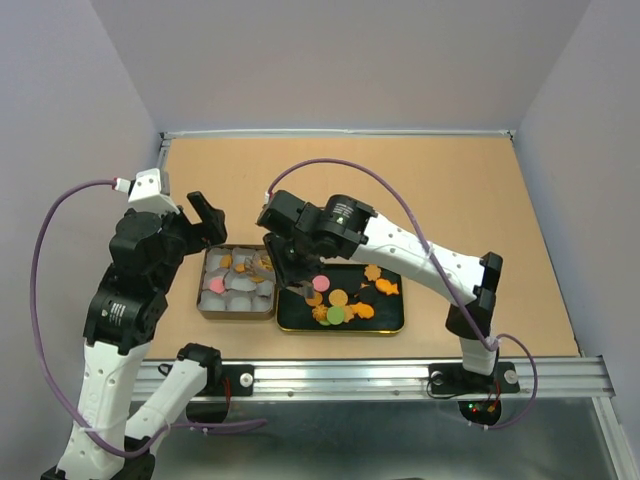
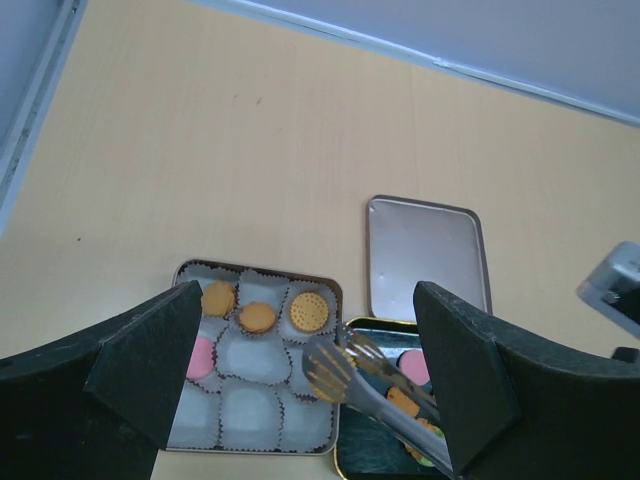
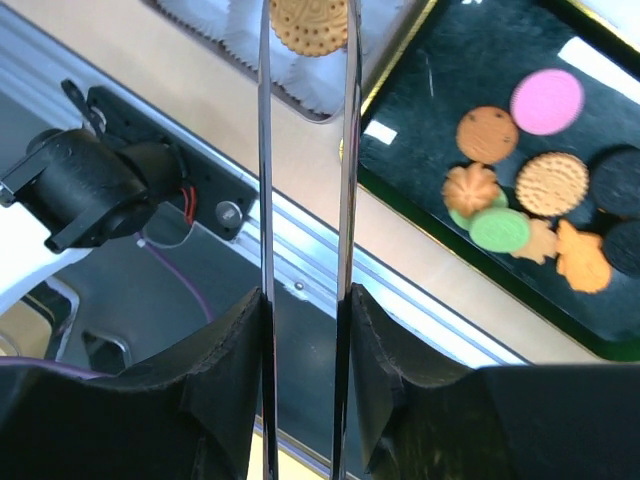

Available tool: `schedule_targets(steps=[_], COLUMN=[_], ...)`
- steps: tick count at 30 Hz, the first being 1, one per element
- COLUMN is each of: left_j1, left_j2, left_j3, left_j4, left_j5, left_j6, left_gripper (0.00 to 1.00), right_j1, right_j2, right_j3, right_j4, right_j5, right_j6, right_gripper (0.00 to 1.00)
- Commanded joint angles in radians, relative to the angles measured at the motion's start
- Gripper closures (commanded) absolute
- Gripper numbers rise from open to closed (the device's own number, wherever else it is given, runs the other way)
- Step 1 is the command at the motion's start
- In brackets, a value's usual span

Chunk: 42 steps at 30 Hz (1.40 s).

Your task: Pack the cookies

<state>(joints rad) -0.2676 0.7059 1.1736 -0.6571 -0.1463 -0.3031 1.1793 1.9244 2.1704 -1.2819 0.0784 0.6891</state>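
— What's your view from there, biggest things first?

— I have the table (image 1: 480,190) and both arms over it. The left arm (image 1: 130,300) is raised beside the tin, and the right arm (image 1: 420,255) reaches across the black tray (image 1: 390,322). The tin (image 1: 203,300) sits just left of the tray, lined with white paper cups (image 2: 245,405). A silver lid (image 2: 425,255) lies flat beyond the tray.

— And the grippers?

— My left gripper (image 2: 307,300) is spread wide above the tin with nothing between its fingers. My right gripper (image 3: 305,300) is pressed in on a pair of metal tongs (image 3: 263,180), squeezing the two blades close together.

— Where are the cookies?

— Most of the cookies (image 3: 545,100) lie loose in the tray: pink, green, tan, black and orange. A few sit in the tin's cups. One tan cookie (image 3: 308,25) is pinched between the tong tips, over the tin's cups.
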Motion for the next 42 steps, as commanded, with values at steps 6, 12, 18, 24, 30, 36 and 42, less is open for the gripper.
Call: schedule_targets(steps=[6,12,18,24,30,36,42], left_j1=[-0.005,-0.005,-0.005,-0.005,-0.004,-0.005,-0.005], left_j2=[0.001,0.000,0.004,0.009,0.015,0.015,0.015], left_j3=[0.061,0.063,0.061,0.061,0.064,0.066,0.067], left_j4=[0.014,0.008,0.010,0.016,0.019,0.020,0.022], left_j5=[-0.036,-0.039,-0.042,-0.044,-0.044,-0.049,-0.053], left_j6=[0.024,0.024,0.022,0.024,0.027,0.030,0.033], left_gripper=[0.01,0.01,0.01,0.01,0.01,0.01,0.01], right_j1=[0.013,0.013,0.013,0.011,0.000,-0.023,-0.033], right_j2=[0.100,0.159,0.189,0.209,0.231,0.251,0.254], right_j3=[0.071,0.100,0.103,0.101,0.101,0.123,0.135], right_j4=[0.190,0.205,0.208,0.207,0.207,0.207,0.207], right_j5=[-0.161,-0.166,-0.149,-0.126,-0.111,-0.115,-0.112], right_j6=[-0.080,-0.095,-0.099,-0.105,-0.108,-0.099,-0.095], right_gripper=[0.66,0.66,0.66,0.65,0.64,0.62,0.59])
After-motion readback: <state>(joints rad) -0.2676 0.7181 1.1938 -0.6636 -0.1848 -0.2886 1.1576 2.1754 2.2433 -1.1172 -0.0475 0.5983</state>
